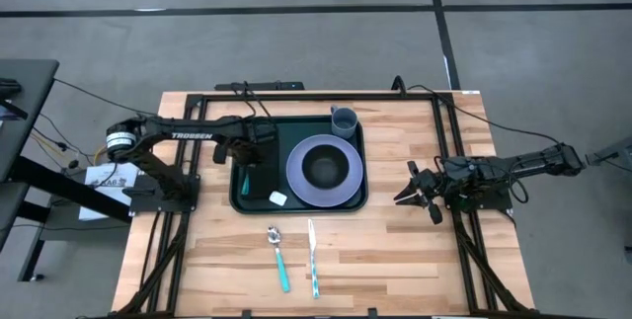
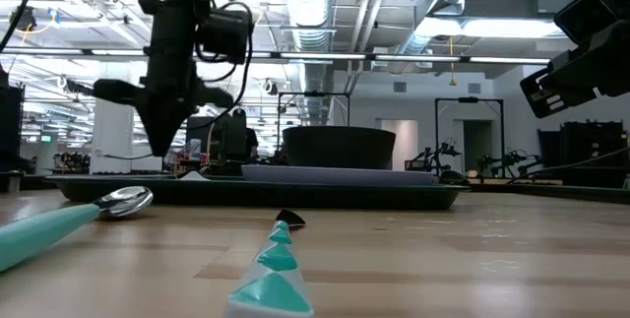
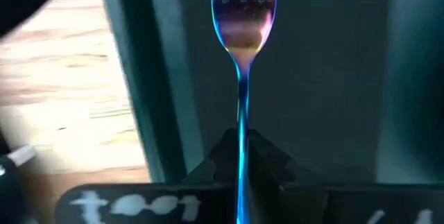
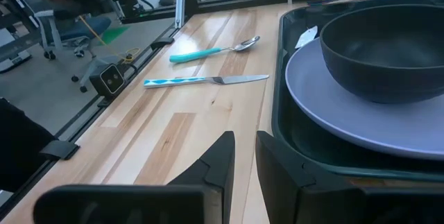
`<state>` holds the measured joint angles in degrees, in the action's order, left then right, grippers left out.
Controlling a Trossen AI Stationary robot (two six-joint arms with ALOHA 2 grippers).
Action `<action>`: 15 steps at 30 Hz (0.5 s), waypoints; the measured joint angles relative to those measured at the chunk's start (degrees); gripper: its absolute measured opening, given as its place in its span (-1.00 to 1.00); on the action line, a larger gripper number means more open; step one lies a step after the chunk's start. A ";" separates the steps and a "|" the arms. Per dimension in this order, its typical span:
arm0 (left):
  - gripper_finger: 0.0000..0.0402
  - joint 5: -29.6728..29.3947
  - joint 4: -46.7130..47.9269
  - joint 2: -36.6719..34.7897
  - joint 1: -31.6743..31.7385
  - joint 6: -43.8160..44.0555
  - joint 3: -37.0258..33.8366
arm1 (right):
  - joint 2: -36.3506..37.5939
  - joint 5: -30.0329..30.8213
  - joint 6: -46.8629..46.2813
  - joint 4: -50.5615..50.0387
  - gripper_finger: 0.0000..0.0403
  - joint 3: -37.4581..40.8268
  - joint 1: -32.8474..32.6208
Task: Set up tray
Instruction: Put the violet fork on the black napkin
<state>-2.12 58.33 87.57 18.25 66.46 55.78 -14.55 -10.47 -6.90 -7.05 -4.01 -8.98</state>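
1. Cutlery is lying nearest the front edge of the pale wooden surface [image 1: 395,250]: a metal spoon with a teal plastic handle [image 1: 279,258] and, just beside it, a metal knife with a teal-and-white patterned handle [image 1: 313,258], both pointing their handles toward the front edge.
2. Behind them, the large dark green rectangular plastic tray with rounded corners and a raised rim [image 1: 252,200] is sitting flat near the middle of the surface, slightly toward the left arm's side.
3. A round lavender plate [image 1: 296,186] is resting inside the tray toward its right end, and a dark round bowl [image 1: 323,167] is sitting on that plate.
4. A small white scrap [image 1: 278,199] is lying on the tray floor near its front rim, beside the plate.
5. The left hand [image 1: 247,154] is hovering over the tray's left end, its fingers pinching the slim handle of an iridescent blue-purple metal fork [image 3: 243,37] whose tines are pointing away from the wrist over the dark tray floor.
6. The right hand [image 1: 417,197] is waiting over the surface to the right of the tray, apart from it, with its fingers drawn almost together and only a narrow gap showing between them.
7. A small grey-blue cup [image 1: 344,120] is standing upright in the tray's far right corner, beyond the plate.
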 joint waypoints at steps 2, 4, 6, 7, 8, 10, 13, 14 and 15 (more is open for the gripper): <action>-1.00 1.19 -0.73 0.00 1.14 -0.81 -0.75 | 0.00 -0.01 0.00 0.00 -0.73 0.00 -0.01; -1.00 1.96 -2.75 0.00 1.95 -1.63 -0.77 | 0.00 -0.01 0.00 0.00 -0.73 0.00 -0.01; -1.00 1.84 -3.27 0.01 2.70 -1.29 -0.71 | -0.01 0.01 0.00 0.00 -0.73 0.00 0.01; -1.00 1.76 -3.38 0.00 3.26 -1.07 -0.72 | -0.02 0.01 0.00 -0.01 -0.73 0.00 -0.01; -1.00 1.79 -3.52 0.02 3.84 -1.08 -0.73 | -0.01 0.01 -0.01 -0.01 -0.73 0.00 -0.01; -1.00 2.25 -4.39 0.00 5.00 -1.18 -0.73 | -0.01 0.01 -0.02 -0.02 -0.73 0.00 0.00; -1.00 3.30 -3.92 0.85 6.04 -1.18 -0.76 | -0.02 0.01 -0.01 -0.02 -0.73 0.00 0.00; -1.00 3.57 -3.96 0.91 6.19 -1.16 -0.77 | -0.01 0.01 -0.01 -0.04 -0.73 0.00 -0.01; -1.00 3.42 -4.13 1.07 6.26 -1.13 -0.73 | 0.00 0.01 -0.02 -0.04 -0.73 0.00 0.00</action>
<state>1.30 54.20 88.64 24.51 65.32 55.05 -14.55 -10.46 -6.92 -7.09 -4.01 -8.98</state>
